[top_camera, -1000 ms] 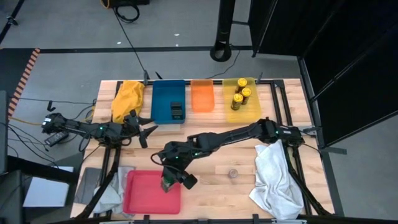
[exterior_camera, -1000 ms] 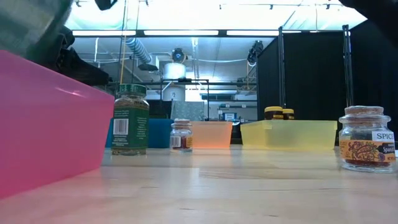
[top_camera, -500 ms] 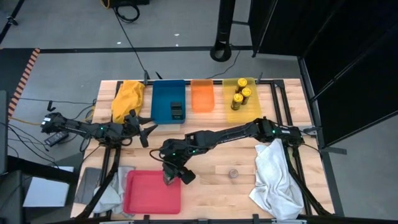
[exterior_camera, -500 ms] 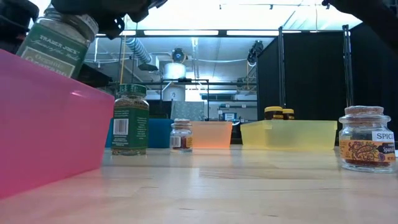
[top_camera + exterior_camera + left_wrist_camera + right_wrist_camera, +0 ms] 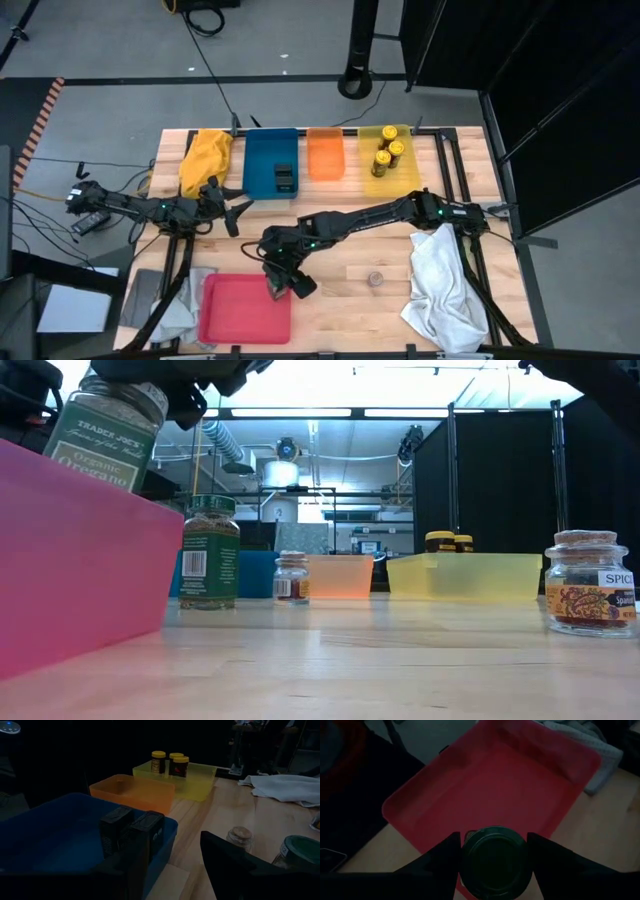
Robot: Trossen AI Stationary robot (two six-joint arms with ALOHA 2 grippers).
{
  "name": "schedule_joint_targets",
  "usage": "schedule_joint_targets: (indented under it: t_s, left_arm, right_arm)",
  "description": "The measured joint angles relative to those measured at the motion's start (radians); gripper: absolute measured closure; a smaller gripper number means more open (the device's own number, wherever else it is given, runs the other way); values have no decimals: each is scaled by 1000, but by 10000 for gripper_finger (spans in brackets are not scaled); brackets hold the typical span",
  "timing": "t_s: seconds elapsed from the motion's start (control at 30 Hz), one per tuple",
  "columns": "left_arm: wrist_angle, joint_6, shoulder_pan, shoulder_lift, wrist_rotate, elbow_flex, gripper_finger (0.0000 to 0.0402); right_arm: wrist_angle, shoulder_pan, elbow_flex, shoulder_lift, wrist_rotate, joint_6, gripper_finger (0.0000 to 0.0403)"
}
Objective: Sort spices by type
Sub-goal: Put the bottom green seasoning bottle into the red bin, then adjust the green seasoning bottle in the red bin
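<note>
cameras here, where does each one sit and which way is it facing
High: overhead, straight down on the table; both arms show.
Low: table height, level across; right end effector carries the oregano jar.
Left wrist: faces the blue tray; own fingers show.
Right wrist: looks down on the red tray, fingers flanking the jar.
Shared: both trays appear in high view.

robotics lab, exposed ceiling ducts [image 5: 225, 440], black curtains [image 5: 500, 490], floor cables [image 5: 205, 60]

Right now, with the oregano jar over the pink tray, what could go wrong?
1. The right gripper holds the oregano jar tilted at the pink tray's edge; released here, it may tip or catch the wall.
2. A second green-lidded jar and a small jar stand nearby on the table; a sweep could knock them.
</note>
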Motion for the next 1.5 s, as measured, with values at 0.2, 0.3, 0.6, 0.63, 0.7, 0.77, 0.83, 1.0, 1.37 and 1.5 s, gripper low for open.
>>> schedule_joint_targets:
  t_s: [0.2, 0.3, 0.6, 0.63, 0.7, 0.77, 0.83, 1.0, 1.37, 1.5]
  left_arm:
    - [0, 0, 0, 0, 0, 0, 218]
    - [0, 0, 0, 0, 0, 0, 218]
    - [0, 0, 0, 0, -1, 0, 218]
    - [0, 0, 0, 0, -1, 0, 218]
    - [0, 0, 0, 0, -1, 0, 218]
    - [0, 0, 0, 0, -1, 0, 218]
    - [0, 0, 0, 0, -1, 0, 218]
    - [-1, 0, 0, 0, -1, 0, 218]
    - [-2, 0, 0, 1, -2, 1, 218]
    - [11, 0, 0, 7, -37, 0, 218]
  right_arm:
    - [0, 1, 0, 0, 0, -1, 182]
    - [0, 1, 0, 0, 0, -1, 171]
    - [1, 1, 0, 0, 0, 1, 169]
    - [1, 1, 0, 0, 0, 1, 170]
    - [1, 1, 0, 0, 0, 0, 172]
    - [1, 1, 0, 0, 1, -1, 172]
    - [9, 1, 0, 0, 18, -2, 172]
    - [34, 1, 0, -4, 43, -4, 170]
    - [135, 32, -1, 52, 92, 11, 164]
    - [168, 30, 2, 46, 110, 18, 163]
